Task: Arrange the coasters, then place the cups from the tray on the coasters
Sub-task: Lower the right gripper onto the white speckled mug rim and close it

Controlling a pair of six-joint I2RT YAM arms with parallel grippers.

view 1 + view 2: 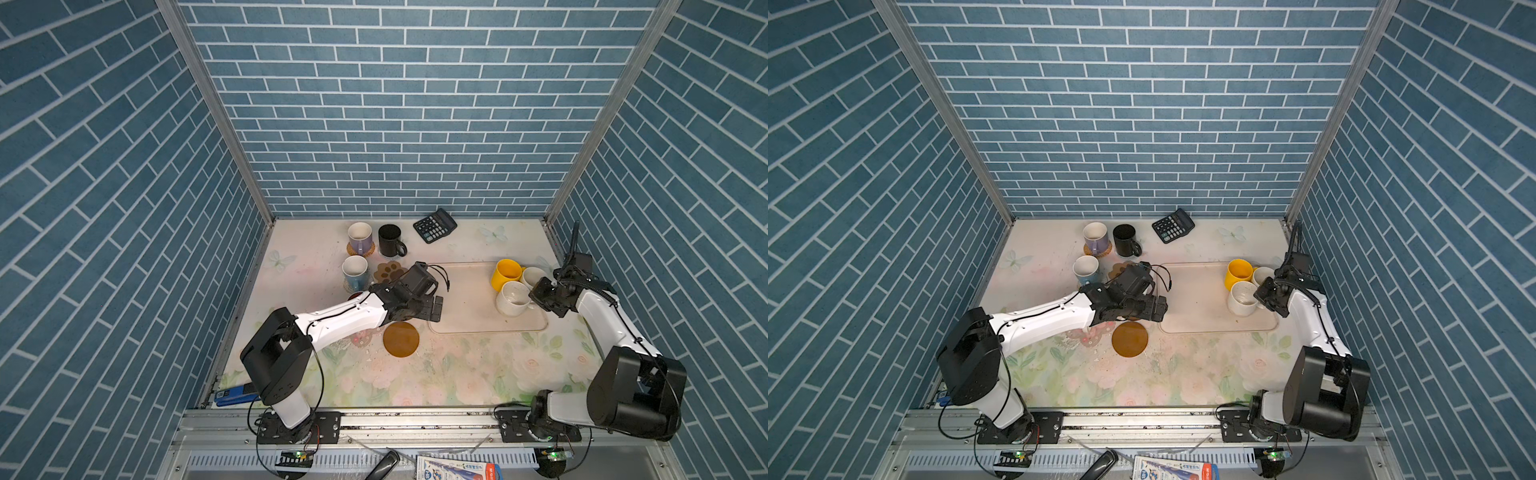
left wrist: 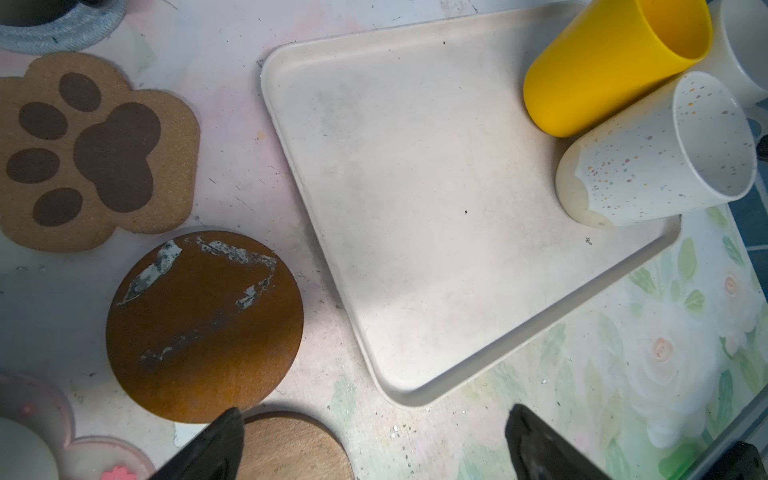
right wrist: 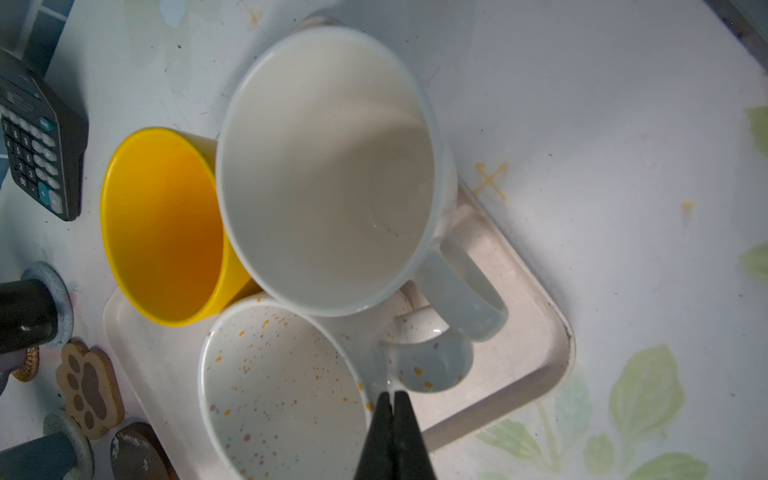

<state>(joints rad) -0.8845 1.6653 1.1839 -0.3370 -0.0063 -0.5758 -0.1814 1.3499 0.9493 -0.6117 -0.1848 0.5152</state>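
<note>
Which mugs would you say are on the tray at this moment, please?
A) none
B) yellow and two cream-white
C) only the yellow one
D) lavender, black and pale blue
B: the yellow mug, the speckled cream-white mug and the plain cream-white mug cluster at the right end of the tray.

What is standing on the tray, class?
Three mugs in one corner: a yellow mug, a speckled white mug and a plain white mug. The tray floor beneath them is hidden; the rest is bare.
</note>
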